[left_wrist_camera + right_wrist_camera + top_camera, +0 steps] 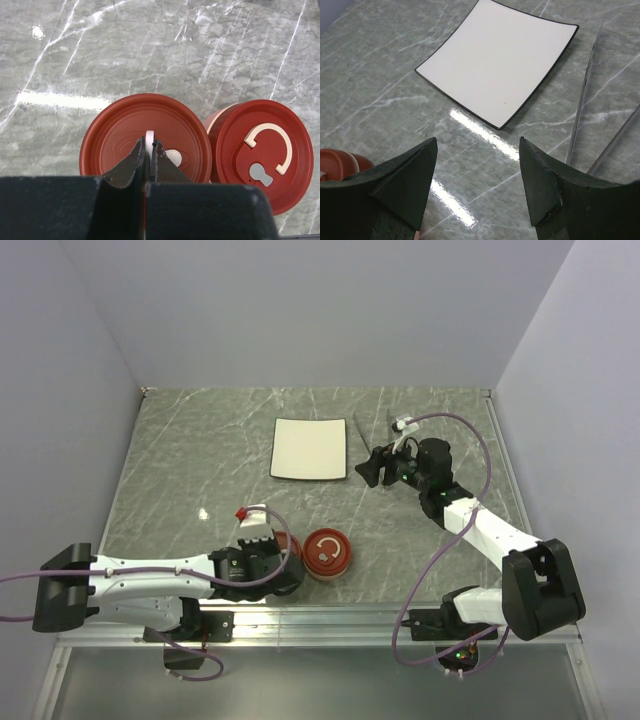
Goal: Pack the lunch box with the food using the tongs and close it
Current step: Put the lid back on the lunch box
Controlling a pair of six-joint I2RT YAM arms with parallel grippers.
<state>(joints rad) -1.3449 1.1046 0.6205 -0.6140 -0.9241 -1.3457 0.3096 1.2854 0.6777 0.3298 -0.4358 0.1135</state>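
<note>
Two red round lunch box parts stand side by side near the front. My left gripper (149, 144) is shut on the upright white handle (149, 135) of the left red lid (110, 135). The right red lid (260, 150) has its white handle lying flat. The tongs (581, 100) lie on the table right of the white plate (500, 65), which is bare. My right gripper (478, 145) hangs open above the table just right of the plate, with the tongs behind it and nothing between its fingers. No food is in view.
From above, the plate (310, 448) sits at mid-back, the tongs (360, 437) just right of it, and the right gripper (368, 470) beside them. The red lid (326, 554) lies right of the left gripper (268, 545). Grey walls enclose the marble table (180, 460).
</note>
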